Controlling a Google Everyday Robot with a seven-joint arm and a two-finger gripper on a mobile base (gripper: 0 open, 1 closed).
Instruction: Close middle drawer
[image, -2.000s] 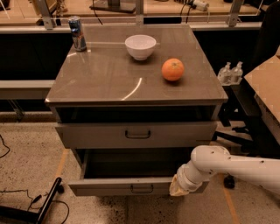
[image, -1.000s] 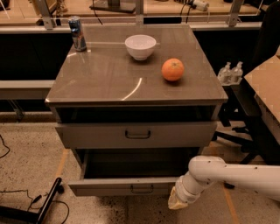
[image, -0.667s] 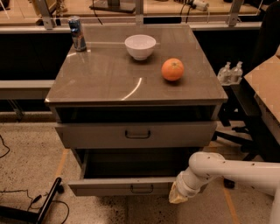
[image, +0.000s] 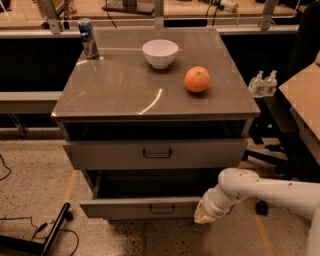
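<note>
I've got one view: high in front, tilted down on the cabinet (image: 125, 85), mid-range; gripper (image: 204, 215) sits near right.

From my feed I see a speckled floor (image: 35, 200) crossed by an orange tape line (image: 70, 185), with a black cable (image: 25, 220) and a black bar (image: 55, 227) lying at lower left. A grey cabinet (image: 115, 85) fills the middle, its surface catching a curved streak of light (image: 150, 102). A grey bench (image: 25, 100) runs off left. Behind, a wooden counter (image: 200, 12) stands with metal posts (image: 50, 12). On the right are two clear bottles (image: 263, 82) and a tan board (image: 302, 100). The hand (image: 204, 214) sits low at the cabinet's right front.
</note>
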